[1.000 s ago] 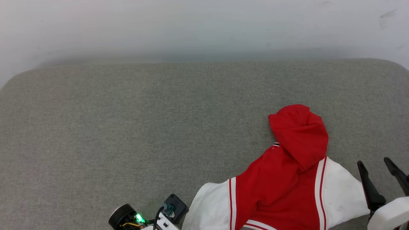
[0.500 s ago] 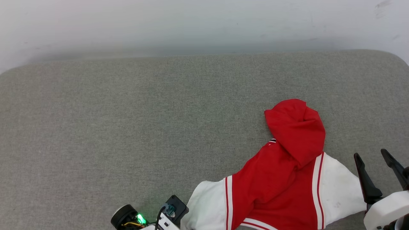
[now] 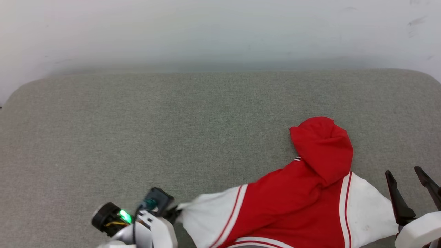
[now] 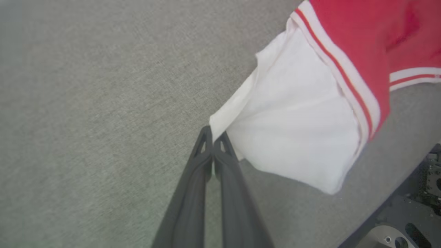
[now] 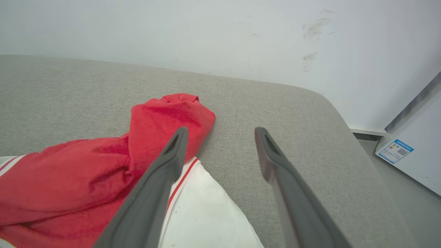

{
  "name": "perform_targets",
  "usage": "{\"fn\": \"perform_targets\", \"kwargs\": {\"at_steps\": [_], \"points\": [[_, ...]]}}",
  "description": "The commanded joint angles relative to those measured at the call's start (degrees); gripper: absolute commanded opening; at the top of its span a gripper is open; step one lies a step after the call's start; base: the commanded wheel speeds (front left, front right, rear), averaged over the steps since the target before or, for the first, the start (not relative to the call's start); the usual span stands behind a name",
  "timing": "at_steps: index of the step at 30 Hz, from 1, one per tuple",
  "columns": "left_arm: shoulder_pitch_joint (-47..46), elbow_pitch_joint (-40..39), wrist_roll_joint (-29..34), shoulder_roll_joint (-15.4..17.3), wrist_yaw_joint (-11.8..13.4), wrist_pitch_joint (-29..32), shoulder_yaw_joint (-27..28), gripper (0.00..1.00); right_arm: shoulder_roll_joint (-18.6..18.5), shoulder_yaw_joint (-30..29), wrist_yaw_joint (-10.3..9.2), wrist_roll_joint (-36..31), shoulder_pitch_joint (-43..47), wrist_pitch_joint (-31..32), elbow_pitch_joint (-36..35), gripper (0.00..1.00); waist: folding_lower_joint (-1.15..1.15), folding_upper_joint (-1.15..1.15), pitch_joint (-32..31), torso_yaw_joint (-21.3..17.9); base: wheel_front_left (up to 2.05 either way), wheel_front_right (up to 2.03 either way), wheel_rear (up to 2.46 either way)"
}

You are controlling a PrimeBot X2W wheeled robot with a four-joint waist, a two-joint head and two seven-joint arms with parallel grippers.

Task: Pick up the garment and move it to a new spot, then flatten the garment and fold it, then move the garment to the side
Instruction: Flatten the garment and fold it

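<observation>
In left wrist view, left hand tight on garment sleeve corner; right hand apart.

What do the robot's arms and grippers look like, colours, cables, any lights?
The left gripper and right gripper each have two long, dark grey fingers tapering to points, with a triangular cut-out near each tip. The left wrist casing and right wrist casing are glossy white and rounded. The left wrist carries a round black module with a green light and a thin black cable.
</observation>
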Motion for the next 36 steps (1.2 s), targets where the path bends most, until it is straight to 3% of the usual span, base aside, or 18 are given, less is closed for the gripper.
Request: {"fn": "perform_targets", "kwargs": {"at_steps": [1,10,21,26,36], "points": [[-0.83,-0.77,-0.65,0.67,0.71,-0.85,1.26,0.0,0.32,-0.19,-0.09,-0.38,0.53,-0.19,-0.33,1.0,0.0,0.0,-0.34,0.31,0.0,0.0,0.0],[-1.72,-4.52,-3.2,6.32,5.62,-2.89,10.0,0.0,-0.2,-0.22,-0.09,-0.08,0.92,0.33,0.68,1.0,0.0,0.0,-0.23,0.3,0.0,0.0,0.0],[-0.84,-4.78,-5.38,12.22,9.94,-4.11,17.88,0.0,-6.58,3.18,-0.08,2.17,-1.42,4.28,1.49,1.0,0.0,0.0,1.03,-1.02,0.0,0.0,0.0],[0.18,-4.6,-5.88,12.65,10.44,-4.61,18.58,0.0,-11.19,8.9,-0.09,5.7,-2.41,9.9,0.16,1.0,0.0,0.0,1.32,-1.13,0.0,0.0,0.0],[-1.15,-4.07,-5.29,11.23,9.78,-5.73,16.92,0.0,-20.86,20.31,-0.09,15.84,-3.16,27.9,-2.59,1.0,0.0,0.0,2.35,0.08,0.0,0.0,0.0]]}}
